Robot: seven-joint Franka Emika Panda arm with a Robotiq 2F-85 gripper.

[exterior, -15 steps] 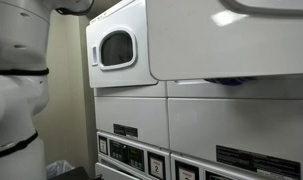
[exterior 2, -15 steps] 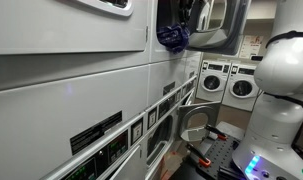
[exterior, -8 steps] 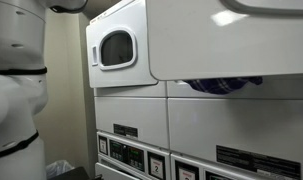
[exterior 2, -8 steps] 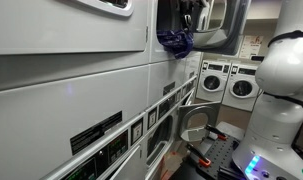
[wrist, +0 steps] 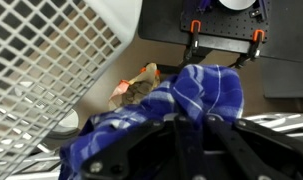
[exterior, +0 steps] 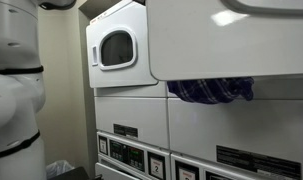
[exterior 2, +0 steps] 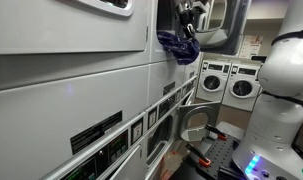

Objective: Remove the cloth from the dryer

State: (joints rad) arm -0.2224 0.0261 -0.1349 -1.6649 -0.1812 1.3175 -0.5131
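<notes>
A blue checked cloth [exterior: 211, 90] hangs below the edge of the open dryer door [exterior: 231, 40] in an exterior view. It also shows as a dark blue bundle [exterior 2: 178, 45] at the dryer's opening [exterior 2: 169, 25], held under my gripper [exterior 2: 188, 20]. In the wrist view the cloth [wrist: 181, 105] fills the middle, and my gripper's black fingers [wrist: 188, 135] are shut on it. The fingertips are hidden in the cloth.
A second dryer [exterior: 119, 48] with a round window stands further along the wall. Control panels [exterior: 131, 155] run below. Across the room stand more washers [exterior 2: 226, 82]. The robot's white body [exterior 2: 276, 90] is close by. A white wire grid [wrist: 41, 70] shows in the wrist view.
The cloth has come further out of the dryer: a second ago almost none showed under the door's edge, now a wide fold hangs below it. The gripper has pulled outward with it.
</notes>
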